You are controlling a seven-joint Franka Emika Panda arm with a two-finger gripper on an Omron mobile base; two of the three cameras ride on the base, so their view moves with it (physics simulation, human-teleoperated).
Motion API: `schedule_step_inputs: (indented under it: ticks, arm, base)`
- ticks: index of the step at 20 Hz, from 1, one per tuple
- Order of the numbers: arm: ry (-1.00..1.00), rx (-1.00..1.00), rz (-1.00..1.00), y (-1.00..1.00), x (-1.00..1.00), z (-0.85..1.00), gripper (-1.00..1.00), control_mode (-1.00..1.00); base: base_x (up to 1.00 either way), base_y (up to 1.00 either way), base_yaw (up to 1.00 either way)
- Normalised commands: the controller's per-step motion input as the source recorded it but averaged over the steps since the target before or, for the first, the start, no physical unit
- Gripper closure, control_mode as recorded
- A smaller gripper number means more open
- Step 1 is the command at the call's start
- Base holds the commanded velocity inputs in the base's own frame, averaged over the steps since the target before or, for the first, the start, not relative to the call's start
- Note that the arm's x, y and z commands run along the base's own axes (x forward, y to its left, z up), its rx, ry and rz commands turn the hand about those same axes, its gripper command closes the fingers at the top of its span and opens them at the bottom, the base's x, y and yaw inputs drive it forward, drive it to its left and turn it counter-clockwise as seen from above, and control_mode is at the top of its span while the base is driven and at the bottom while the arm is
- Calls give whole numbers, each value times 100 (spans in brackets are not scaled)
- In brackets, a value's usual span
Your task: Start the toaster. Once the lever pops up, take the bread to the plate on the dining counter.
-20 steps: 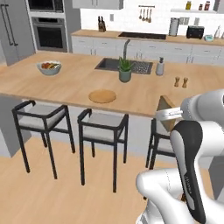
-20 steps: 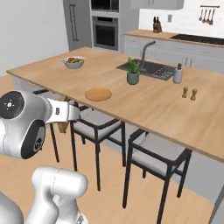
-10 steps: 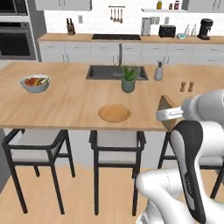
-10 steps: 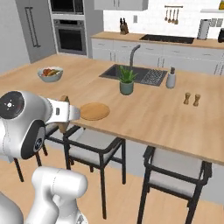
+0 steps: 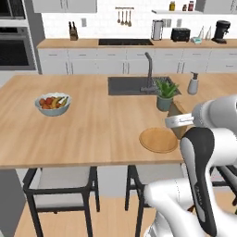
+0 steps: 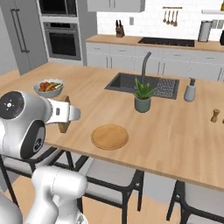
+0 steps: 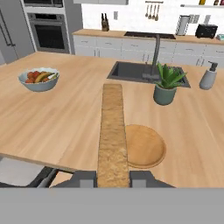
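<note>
End effector pinching the bread slice edge-on, at the surface's near edge beside the wooden plate; should advance over the plate, lay slice flat before letting go.

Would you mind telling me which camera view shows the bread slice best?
The hand view: the bread runs edge-on up the middle, clamped in the tool, crust clear. In the left base view only a tan corner shows above the arm; in the right base view a brown sliver peeks behind the wrist.
</note>
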Motion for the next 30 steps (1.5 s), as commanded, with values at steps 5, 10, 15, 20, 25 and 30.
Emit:
schedule_step_inputs:
  ticks: [5, 10, 15, 20, 25, 30]
  arm:
    - [0, 0, 0, 0, 0, 0, 100, 100]
    - [0, 0, 0, 0, 0, 0, 100, 100]
    - [0, 0, 0, 0, 0, 0, 100, 100]
    - [3, 0, -4, -28, 100, -24, 100, -100]
    - [14, 3, 1, -33, 100, -39, 100, -100]
    - [1, 2, 11, -35, 74, -51, 100, -100]
  base:
    - [81, 25, -5]
    - [52, 0, -3]
    - [76, -6, -6]
    - [0, 0, 0]
    - [0, 0, 0]
    - [0, 0, 0]
